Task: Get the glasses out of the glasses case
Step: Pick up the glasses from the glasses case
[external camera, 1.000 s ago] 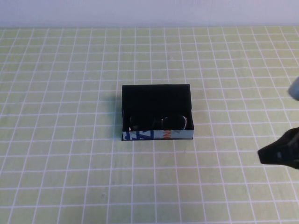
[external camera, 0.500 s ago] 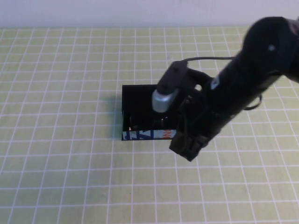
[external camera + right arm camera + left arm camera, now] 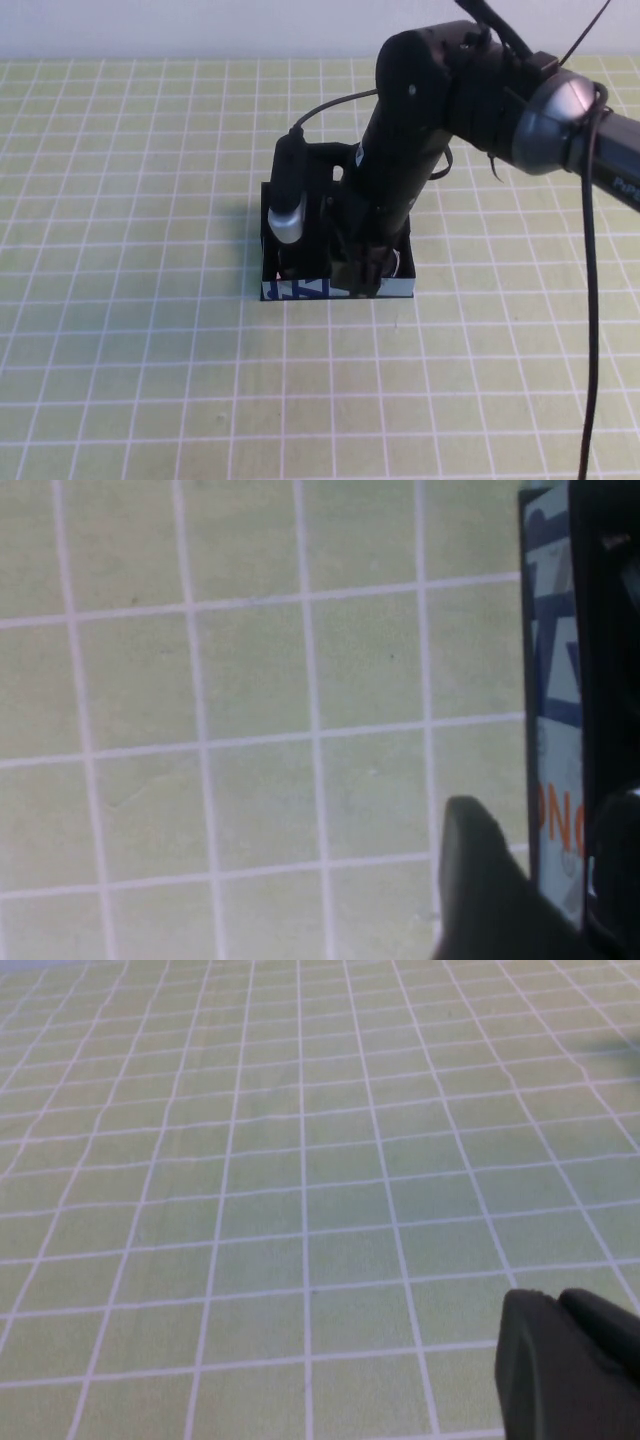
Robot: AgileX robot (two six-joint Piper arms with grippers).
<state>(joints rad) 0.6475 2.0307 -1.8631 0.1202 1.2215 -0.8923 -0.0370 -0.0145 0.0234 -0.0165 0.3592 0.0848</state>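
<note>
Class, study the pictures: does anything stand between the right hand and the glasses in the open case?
Nothing visible does. The right hand is down at the front wall of the glasses case, where the glasses lie uncovered. The left hand is off over bare mat.

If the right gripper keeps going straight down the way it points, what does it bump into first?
Probably the front of the glasses case. The right gripper points down right at the case's white printed front edge, so it may hit that wall or the glasses just behind it. The left gripper is off over bare table.
</note>
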